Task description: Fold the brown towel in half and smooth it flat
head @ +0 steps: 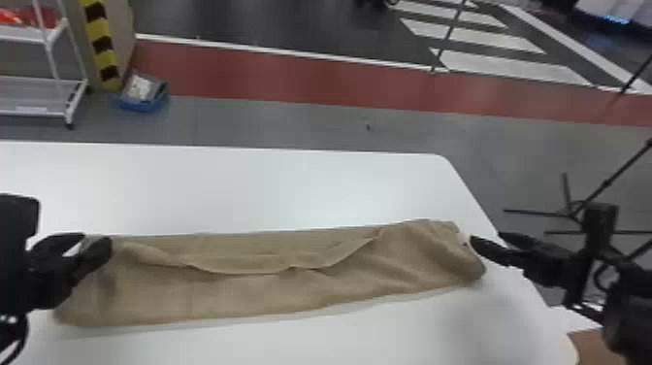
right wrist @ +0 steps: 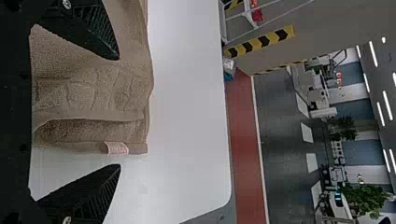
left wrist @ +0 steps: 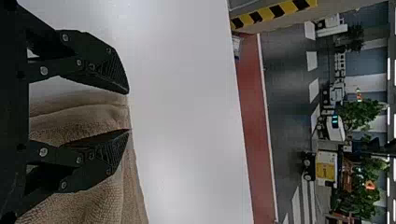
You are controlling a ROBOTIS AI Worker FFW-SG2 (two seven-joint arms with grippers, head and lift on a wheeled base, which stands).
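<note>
You can read no words or numbers here: the reddish print on the pale label (right wrist: pixel 116 148) on the towel (right wrist: pixel 93 88) is too small, and the far yellow panel's (left wrist: pixel 326 171) marks are blurred.

The left gripper (head: pixel 96 239) is over one end of the towel (head: pixel 291 291), and the right gripper (head: pixel 488 238) is beside the other end. The towel lies on the table (head: pixel 252 184), stretching lengthwise between the two grippers, with its label (right wrist: pixel 116 148) just to the left of the right gripper's tips. Bare tabletop lies ahead of both grippers. Past the table's far edge, ahead of the left gripper, a bin (head: pixel 143 104) is on the floor (head: pixel 271 124), with a rack (head: pixel 29 115) to the bin's left. To the right of the right gripper, beyond the table's side edge, is a stand (head: pixel 606 183).
</note>
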